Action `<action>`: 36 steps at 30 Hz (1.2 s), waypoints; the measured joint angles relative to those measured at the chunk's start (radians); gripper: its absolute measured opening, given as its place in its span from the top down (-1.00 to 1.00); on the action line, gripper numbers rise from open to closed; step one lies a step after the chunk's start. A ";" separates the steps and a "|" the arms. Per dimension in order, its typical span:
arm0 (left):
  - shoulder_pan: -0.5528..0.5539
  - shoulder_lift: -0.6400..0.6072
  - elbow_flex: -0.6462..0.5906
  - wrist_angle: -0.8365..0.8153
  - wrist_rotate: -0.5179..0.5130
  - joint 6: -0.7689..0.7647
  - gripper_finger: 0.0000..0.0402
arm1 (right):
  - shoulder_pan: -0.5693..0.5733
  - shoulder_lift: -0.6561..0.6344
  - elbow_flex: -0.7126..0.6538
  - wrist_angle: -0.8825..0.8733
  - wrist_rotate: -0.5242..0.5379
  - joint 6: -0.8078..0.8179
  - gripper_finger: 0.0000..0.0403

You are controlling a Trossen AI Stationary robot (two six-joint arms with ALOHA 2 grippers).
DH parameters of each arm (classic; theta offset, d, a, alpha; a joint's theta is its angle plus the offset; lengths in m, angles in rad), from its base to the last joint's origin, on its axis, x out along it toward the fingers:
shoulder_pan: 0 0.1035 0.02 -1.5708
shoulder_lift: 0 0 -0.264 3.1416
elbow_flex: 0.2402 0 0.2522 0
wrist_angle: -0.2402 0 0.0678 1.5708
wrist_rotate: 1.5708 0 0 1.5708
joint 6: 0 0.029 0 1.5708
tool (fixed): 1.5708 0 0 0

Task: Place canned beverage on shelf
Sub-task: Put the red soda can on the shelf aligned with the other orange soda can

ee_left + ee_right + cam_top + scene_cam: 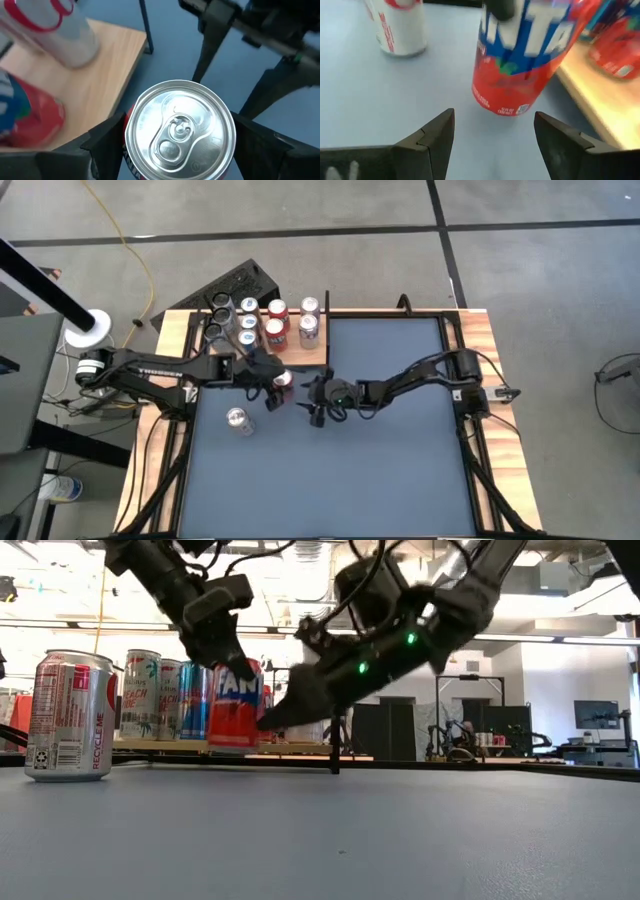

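While the left claw (277, 387) grips a red can (284, 381), the right claw (318, 402) gapes.

The left gripper (277, 387) holds a red can (284, 383) just off the near edge of the shelf (296, 352), above the blue table (400, 460). Beyond that gripper, on the shelf, stand several upright cans (262, 322) in rows. On its other side, toward the table's near edge, a silver can (238, 420) stands alone. The right gripper (318, 398) hangs close beside the left gripper, jaws apart and empty.
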 joint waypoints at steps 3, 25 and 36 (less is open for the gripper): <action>0.014 0.000 0.024 -0.009 0.004 0.047 -0.43 | 0.000 -0.077 0.001 -0.112 0.000 -0.012 -0.29; 0.216 0.000 0.058 -0.031 0.134 0.181 -0.43 | 0.002 -0.184 -0.062 -0.089 -0.026 -0.067 -0.29; 0.230 0.000 0.058 -0.031 0.140 0.193 -0.43 | -0.003 -0.183 -0.063 -0.027 -0.030 -0.066 -0.29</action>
